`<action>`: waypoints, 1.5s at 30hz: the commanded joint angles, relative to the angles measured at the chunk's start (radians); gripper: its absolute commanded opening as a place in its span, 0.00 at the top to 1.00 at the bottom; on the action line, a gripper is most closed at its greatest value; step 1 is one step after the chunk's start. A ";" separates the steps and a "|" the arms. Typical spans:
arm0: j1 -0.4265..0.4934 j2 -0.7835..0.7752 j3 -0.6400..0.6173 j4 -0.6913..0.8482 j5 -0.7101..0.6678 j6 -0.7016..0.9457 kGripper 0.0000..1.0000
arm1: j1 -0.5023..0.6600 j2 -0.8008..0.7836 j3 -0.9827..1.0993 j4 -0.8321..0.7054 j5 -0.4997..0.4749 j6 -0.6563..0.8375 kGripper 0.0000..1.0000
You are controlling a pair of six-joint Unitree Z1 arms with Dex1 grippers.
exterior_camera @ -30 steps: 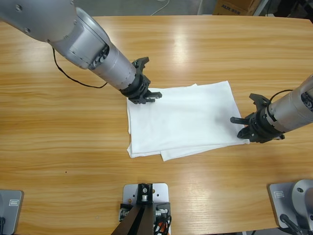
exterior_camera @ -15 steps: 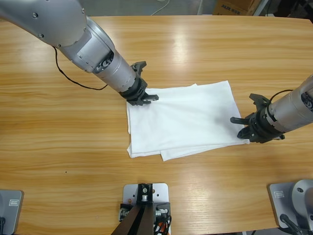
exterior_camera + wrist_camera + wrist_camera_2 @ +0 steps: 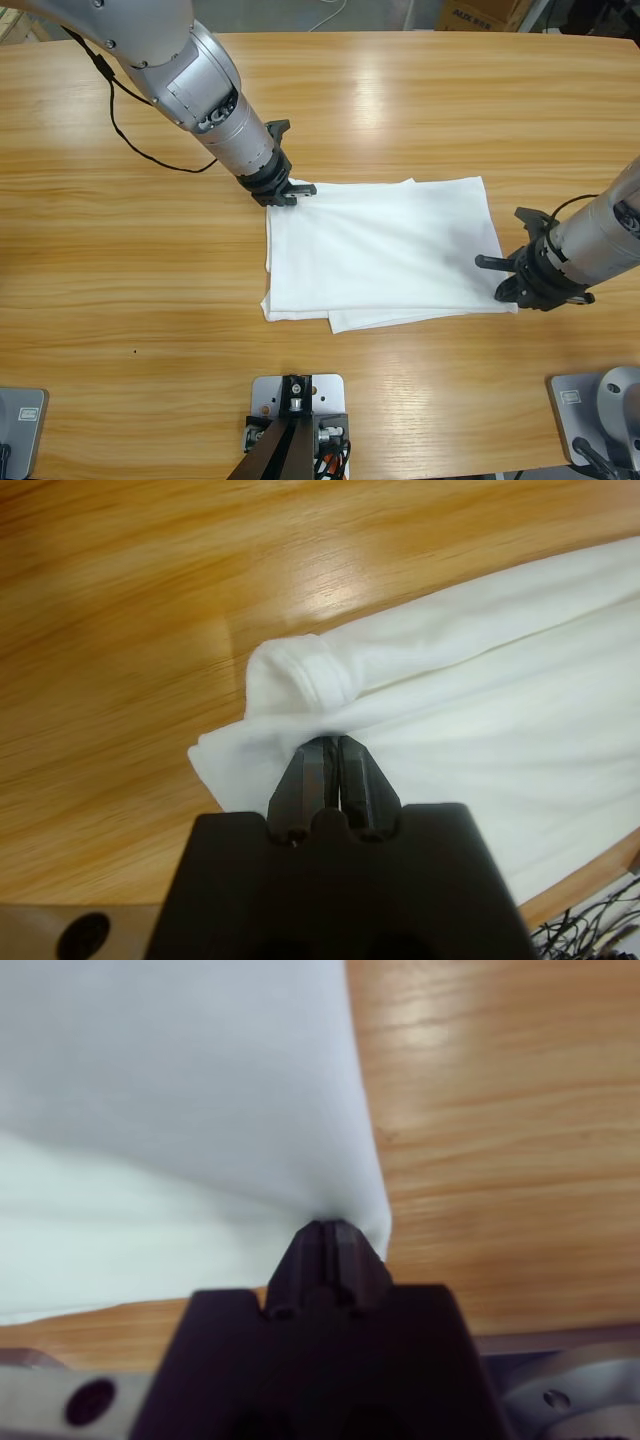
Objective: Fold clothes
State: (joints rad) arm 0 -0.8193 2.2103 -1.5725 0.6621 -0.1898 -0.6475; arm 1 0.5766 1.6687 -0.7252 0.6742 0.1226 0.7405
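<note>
The clothes are one white T-shirt (image 3: 380, 250), folded into a flat rectangle in the middle of the wooden table (image 3: 120, 270). My left gripper (image 3: 287, 193) is shut on its far left corner; the left wrist view shows the bunched hem of the shirt (image 3: 300, 680) pinched just ahead of the left gripper (image 3: 327, 750). My right gripper (image 3: 512, 287) is shut on the near right corner, and in the right wrist view the cloth (image 3: 180, 1090) spreads away from the right gripper (image 3: 325, 1232). No lettering or label shows on the shirt.
A black cable (image 3: 150, 150) trails across the table to the left of the left arm. A cardboard box (image 3: 478, 13) stands beyond the far edge. Bare wood surrounds the shirt on all sides.
Both grippers have pulled apart with their corners. The left one moved toward the far left, the right one toward the near right, and the shirt now lies stretched and straighter.
</note>
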 commanded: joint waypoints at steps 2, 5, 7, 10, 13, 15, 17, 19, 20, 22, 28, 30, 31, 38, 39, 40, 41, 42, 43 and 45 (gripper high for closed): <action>0.015 0.090 -0.009 0.041 0.028 -0.014 1.00 | 0.035 0.015 -0.015 0.115 -0.067 0.036 1.00; 0.015 0.091 -0.011 0.045 0.029 -0.014 1.00 | 0.037 0.021 -0.016 0.125 -0.071 0.042 1.00; 0.015 0.090 -0.011 0.048 0.029 -0.014 1.00 | 0.037 -0.004 -0.019 0.128 -0.089 0.051 1.00; 0.015 0.075 -0.008 0.083 0.047 -0.014 1.00 | 0.037 -0.087 -0.053 0.163 -0.097 0.043 0.63; 0.031 -0.002 -0.006 0.143 0.139 -0.006 1.00 | 0.013 -0.225 -0.083 0.108 -0.042 0.012 0.06; 0.060 -0.066 -0.006 0.180 0.187 0.007 1.00 | -0.110 -0.266 -0.064 -0.014 0.107 -0.041 0.00; 0.091 -0.130 -0.003 0.199 0.198 0.043 1.00 | -0.261 -0.251 -0.002 -0.167 0.284 -0.105 0.00; 0.107 -0.187 -0.003 0.203 0.194 0.080 1.00 | -0.351 -0.201 0.051 -0.264 0.393 -0.153 0.00; 0.109 -0.215 -0.003 0.207 0.193 0.086 0.74 | -0.387 -0.158 0.071 -0.304 0.437 -0.188 0.00; 0.109 -0.254 0.001 0.210 0.183 0.085 0.31 | -0.443 -0.055 0.112 -0.406 0.534 -0.251 0.00; 0.081 -0.360 0.087 0.248 0.182 0.058 0.31 | -0.529 0.145 0.141 -0.526 0.660 -0.379 0.03; 0.077 -0.399 0.140 0.248 0.181 0.048 0.34 | -0.529 0.155 0.142 -0.539 0.659 -0.383 0.06; 0.077 -0.416 0.163 0.247 0.181 0.044 0.35 | -0.529 0.160 0.147 -0.547 0.656 -0.383 0.06; 0.077 -0.470 0.254 0.246 0.184 0.029 0.34 | -0.544 0.207 0.236 -0.694 0.677 -0.357 0.10; 0.078 -0.471 0.256 0.246 0.184 0.029 0.34 | -0.544 0.221 0.249 -0.717 0.689 -0.355 0.10; 0.077 -0.473 0.256 0.246 0.186 0.029 0.34 | -0.544 0.244 0.269 -0.758 0.709 -0.352 0.13; 0.078 -0.475 0.255 0.246 0.188 0.029 0.34 | -0.544 0.272 0.297 -0.812 0.727 -0.345 0.16; 0.078 -0.476 0.254 0.246 0.190 0.029 0.34 | -0.544 0.298 0.322 -0.867 0.736 -0.335 0.18; 0.078 -0.477 0.253 0.246 0.191 0.029 0.34 | -0.544 0.308 0.332 -0.891 0.739 -0.330 0.18; 0.078 -0.479 0.253 0.246 0.191 0.029 0.34 | -0.544 0.309 0.335 -0.900 0.751 -0.326 0.18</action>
State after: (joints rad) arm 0 -0.7341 1.7480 -1.3508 0.8968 -0.0118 -0.6059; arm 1 0.0426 1.8262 -0.4908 -0.1000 0.8419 0.3847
